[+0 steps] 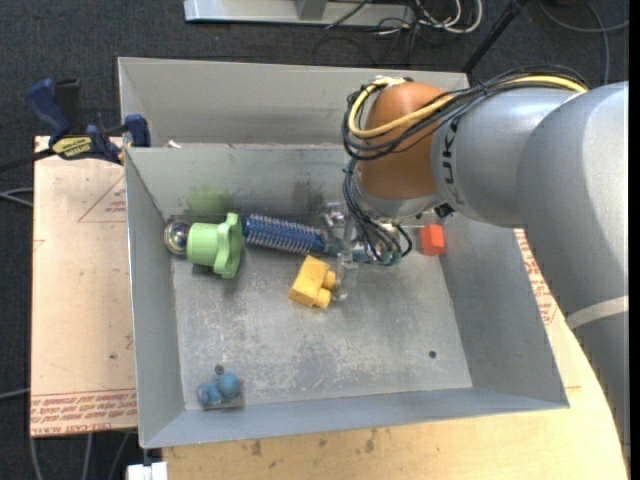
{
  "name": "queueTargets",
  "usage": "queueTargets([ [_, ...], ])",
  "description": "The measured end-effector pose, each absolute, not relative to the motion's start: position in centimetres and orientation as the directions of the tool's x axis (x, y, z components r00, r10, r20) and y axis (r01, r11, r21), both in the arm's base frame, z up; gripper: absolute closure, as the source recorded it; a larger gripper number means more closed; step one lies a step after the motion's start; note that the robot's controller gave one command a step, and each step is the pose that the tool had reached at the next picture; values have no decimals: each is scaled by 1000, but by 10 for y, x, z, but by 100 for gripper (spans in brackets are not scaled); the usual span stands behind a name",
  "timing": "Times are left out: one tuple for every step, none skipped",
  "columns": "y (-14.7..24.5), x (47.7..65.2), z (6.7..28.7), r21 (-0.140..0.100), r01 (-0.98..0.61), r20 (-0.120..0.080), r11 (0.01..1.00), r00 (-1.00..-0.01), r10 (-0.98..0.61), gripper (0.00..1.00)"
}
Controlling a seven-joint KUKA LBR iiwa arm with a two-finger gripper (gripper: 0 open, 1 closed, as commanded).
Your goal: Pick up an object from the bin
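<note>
A yellow block (312,284) lies near the middle of the grey bin (330,363). The gripper (345,251) is low just beside the block's far right corner, not over it; whether it is open or closed cannot be told. A blue ribbed coil (283,233) ends at the gripper and runs toward the left wall to a green cap (216,245). A small orange-red piece (431,239) lies by the right wall, and a blue lump (219,390) in the near left corner.

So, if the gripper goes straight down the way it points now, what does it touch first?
Probably the yellow plastic block, at its right edge, close under the gripper. Depth is unclear, so it may meet the grey metal bin floor beside it.
</note>
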State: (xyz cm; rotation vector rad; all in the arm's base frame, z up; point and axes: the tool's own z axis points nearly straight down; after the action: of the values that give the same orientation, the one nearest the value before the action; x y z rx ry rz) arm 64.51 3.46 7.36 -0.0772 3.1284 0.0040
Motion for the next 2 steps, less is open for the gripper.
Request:
queueTargets([
  [48,594,74,-2,-381,-13,925,-925,-381,0],
  [48,593,73,-1,-380,-10,925,-925,-380,100],
])
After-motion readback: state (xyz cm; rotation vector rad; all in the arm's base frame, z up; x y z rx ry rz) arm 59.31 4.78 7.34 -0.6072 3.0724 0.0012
